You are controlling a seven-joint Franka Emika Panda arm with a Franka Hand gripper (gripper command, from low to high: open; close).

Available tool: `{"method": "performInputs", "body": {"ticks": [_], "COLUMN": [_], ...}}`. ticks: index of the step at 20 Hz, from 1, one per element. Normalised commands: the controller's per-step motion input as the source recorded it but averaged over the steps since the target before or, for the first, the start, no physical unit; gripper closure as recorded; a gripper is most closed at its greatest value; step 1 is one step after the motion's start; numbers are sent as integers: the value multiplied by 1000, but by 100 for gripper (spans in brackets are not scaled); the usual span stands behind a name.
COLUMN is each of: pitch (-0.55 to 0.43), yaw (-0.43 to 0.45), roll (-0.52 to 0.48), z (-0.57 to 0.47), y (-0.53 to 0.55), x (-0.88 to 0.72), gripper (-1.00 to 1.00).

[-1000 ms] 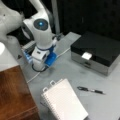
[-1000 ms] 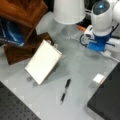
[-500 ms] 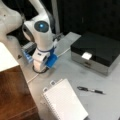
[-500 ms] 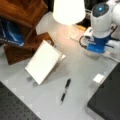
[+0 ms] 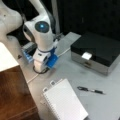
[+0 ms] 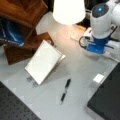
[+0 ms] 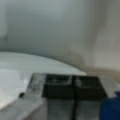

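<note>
I stand by a big grey worktop. The white robot arm bends right down over it, near a front view's left. Its hand is very low, just above the top. In the wrist view the hand shows its two dark fingers pressed together, and I see nothing between them.

A black box sits at a front view's right, well apart from the hand. A white notebook lies near a front view's bottom, a bit propped up, also apart from the hand. A white lamp shade hangs at a front view's top.

The closest thing to the hand is the switch on a white cable. It lies right under the fingers. I cannot tell if they touch. The thin white cable runs along the worktop close by too. A black pen lies between the notebook and the box.

I think care matters most here, because the hand is so low and the cable is so close. Slow moves seem best to me. Straight up looks safer than sideways, so that no finger hooks the cable or scrapes the top.
</note>
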Motion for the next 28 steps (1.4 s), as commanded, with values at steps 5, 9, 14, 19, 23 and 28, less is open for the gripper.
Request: {"method": "performInputs", "body": {"ticks": [5, 9, 14, 19, 23, 28], "pitch": [-417, -355, -237, -59, 100, 191], "yaw": [-196, -256, -277, -208, -109, -12], "roll": [50, 60, 60, 46, 30, -25], "z": [-81, 117, 284, 377, 375, 277], "y": [102, 215, 339, 347, 224, 57], "x": [-899, -475, -51, 198, 266, 182], "gripper": [100, 100, 100, 100, 100, -100]}}
